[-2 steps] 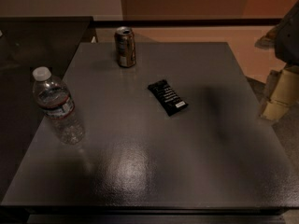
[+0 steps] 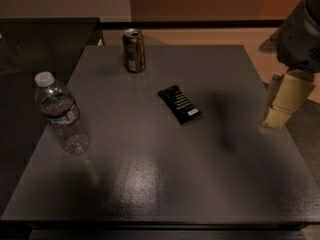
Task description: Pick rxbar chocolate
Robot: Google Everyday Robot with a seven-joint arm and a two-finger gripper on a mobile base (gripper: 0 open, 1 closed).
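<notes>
Landmark: the rxbar chocolate [image 2: 179, 104], a flat black bar with lines of white text, lying face up on the dark table [image 2: 150, 184], a little above and right of the tabletop's middle.
Bar's lie: flat and slanted, one short end up-left, the other down-right; nothing touches it.
Gripper [image 2: 275, 118]: well to the right of the bar, at the table's right edge, its pale beige tip pointing down and slightly left, at about the level of the bar's lower end. It is apart from the bar.
Jaw state: I cannot tell whether they are open or closed; nothing is seen held in them.
Arm [image 2: 302, 34]: the grey bulk above the gripper, up and to the right of the bar, partly cut by the picture's edge.
Shadow: a dark smear on the tabletop between the bar and the gripper.
Can [image 2: 134, 50]: brown-gold, upright, up-left of the bar near the table's far edge, apart from it.
Water bottle [image 2: 62, 115]: clear, white cap, upright, far left of the bar near the table's left edge.
</notes>
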